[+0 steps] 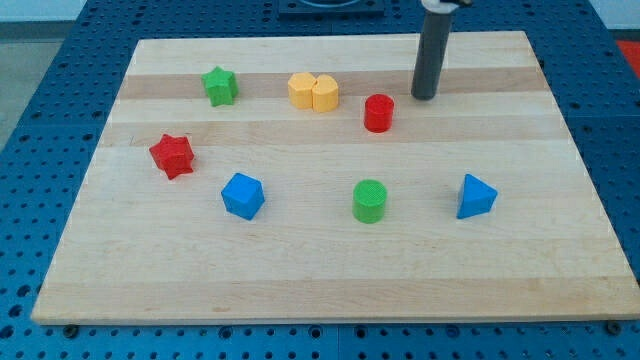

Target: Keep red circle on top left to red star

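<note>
The red circle (379, 113), a short red cylinder, stands in the upper middle of the wooden board (330, 290). The red star (172, 154) lies at the view's left, far to the left of and a little below the red circle. My tip (424, 96) rests on the board just to the upper right of the red circle, a small gap apart from it. The dark rod rises straight up from the tip to the view's top edge.
A green star (220, 85) lies at the upper left. A yellow heart-like block (313, 91) sits left of the red circle. A blue cube (243, 195), a green cylinder (369, 201) and a blue triangular block (475, 196) line the lower middle.
</note>
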